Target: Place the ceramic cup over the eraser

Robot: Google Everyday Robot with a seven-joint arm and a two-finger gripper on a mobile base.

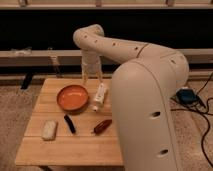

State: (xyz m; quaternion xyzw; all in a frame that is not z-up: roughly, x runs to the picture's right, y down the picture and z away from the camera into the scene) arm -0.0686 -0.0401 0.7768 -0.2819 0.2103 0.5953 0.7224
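Eraser (69, 123) position: we find the slim black bar lying flat on the wooden table (65, 150), set on a diagonal in the front half of the top. It lies between a whitish rectangular block (49, 129) on the view's left and a dark red pepper-shaped object (102, 126) on the view's right, and it touches neither. An orange bowl (72, 96) stands behind the eraser, apart from it. A long white tube-shaped bottle (100, 96) lies just beside the bowl's right rim. We find the gripper (91, 77) hanging from the wrist, pointing downward, at the far edge of the table. It is behind the bowl and the bottle and well apart from the eraser. Gripper condition: we read the two fingers (84, 76) as standing apart, with a gap showing between their tips. We see nothing clamped in that gap. We see no contact between the gripper and the bowl, the bottle or the table. The arm (145, 100) sweeps from the wrist to the view's right and fills the foreground, where its large pale body covers the right part of the table. Ceramic cup position: we cannot locate it in this view.
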